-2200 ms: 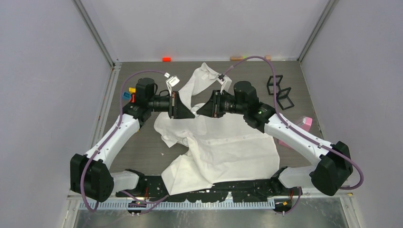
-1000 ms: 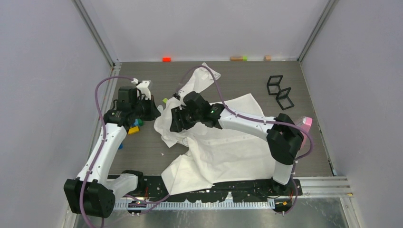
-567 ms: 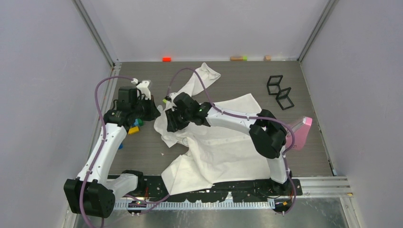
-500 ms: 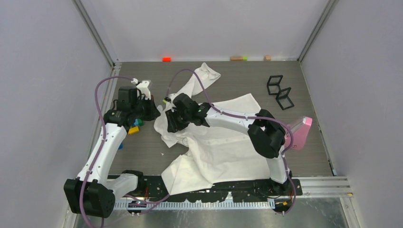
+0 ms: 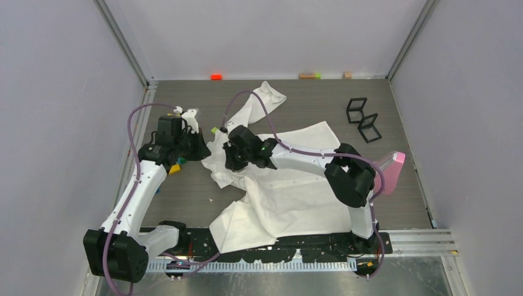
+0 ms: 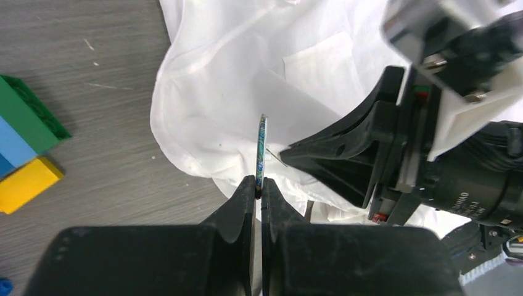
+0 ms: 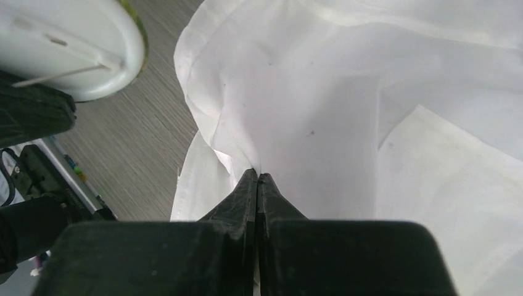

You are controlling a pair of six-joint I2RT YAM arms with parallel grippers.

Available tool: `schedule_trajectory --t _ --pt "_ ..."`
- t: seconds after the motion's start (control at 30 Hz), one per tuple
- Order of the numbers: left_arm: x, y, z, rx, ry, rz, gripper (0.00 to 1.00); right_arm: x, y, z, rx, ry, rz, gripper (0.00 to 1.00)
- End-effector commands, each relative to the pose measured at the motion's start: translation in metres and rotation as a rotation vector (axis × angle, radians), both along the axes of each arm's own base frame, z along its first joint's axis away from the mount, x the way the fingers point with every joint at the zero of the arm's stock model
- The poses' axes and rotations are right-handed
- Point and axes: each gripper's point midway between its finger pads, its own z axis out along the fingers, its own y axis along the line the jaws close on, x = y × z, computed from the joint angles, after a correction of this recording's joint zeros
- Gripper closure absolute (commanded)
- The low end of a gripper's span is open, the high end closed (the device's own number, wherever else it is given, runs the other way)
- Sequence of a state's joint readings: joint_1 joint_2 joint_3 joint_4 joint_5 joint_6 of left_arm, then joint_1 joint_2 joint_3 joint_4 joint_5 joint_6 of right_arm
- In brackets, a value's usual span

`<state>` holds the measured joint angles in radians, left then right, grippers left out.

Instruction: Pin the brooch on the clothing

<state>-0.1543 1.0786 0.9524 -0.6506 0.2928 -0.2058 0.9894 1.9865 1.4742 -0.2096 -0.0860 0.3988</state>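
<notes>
The clothing (image 5: 296, 191) is a large white shirt lying crumpled on the table. My left gripper (image 5: 200, 148) is at its left edge, shut on the brooch (image 6: 262, 148), a thin round disc seen edge-on with its pin pointing toward the fabric. The brooch's white back (image 7: 68, 49) with its pin shows at the top left of the right wrist view. My right gripper (image 7: 257, 176) is shut on a raised fold of the shirt (image 7: 345, 111), just right of the brooch. In the left wrist view its black fingers (image 6: 321, 148) reach almost to the brooch above the shirt (image 6: 216, 74).
Green (image 6: 28, 114) and yellow (image 6: 28, 185) toy bricks lie on the table left of the shirt. Two black wire cube frames (image 5: 364, 120) stand at the back right, with a pink object (image 5: 391, 169) nearer. Small coloured blocks (image 5: 216, 76) sit along the back wall.
My right gripper has closed on a fold of the shirt. My left gripper with the brooch has moved left, to the left edge of the shirt.
</notes>
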Motion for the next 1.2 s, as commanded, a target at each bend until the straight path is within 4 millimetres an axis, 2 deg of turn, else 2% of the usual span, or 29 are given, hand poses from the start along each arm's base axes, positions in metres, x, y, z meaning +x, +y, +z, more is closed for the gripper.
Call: schedule_trajectory --t 0.0,0.17,0.5,0.87,1.17 --pt "-0.013 -0.013 -0.01 -0.037 0.056 -0.003 1.0 0.019 -0.005 0.058 0.122 -0.138 -0.123 0.99" --pt "-0.024 -0.027 -0.027 -0.01 0.102 -0.019 1.0 0.025 -0.014 0.064 0.123 -0.156 -0.188 0.99" --pt "-0.017 -0.033 -0.045 0.009 0.153 0.009 1.0 0.019 -0.02 0.081 0.18 -0.177 -0.193 0.99" --pt "-0.01 -0.038 -0.051 -0.004 0.171 0.015 1.0 -0.003 -0.015 0.092 0.197 -0.225 -0.117 0.99" --pt "-0.008 -0.037 -0.049 0.004 0.16 0.017 1.0 -0.02 -0.008 0.089 0.177 -0.249 -0.054 0.99"
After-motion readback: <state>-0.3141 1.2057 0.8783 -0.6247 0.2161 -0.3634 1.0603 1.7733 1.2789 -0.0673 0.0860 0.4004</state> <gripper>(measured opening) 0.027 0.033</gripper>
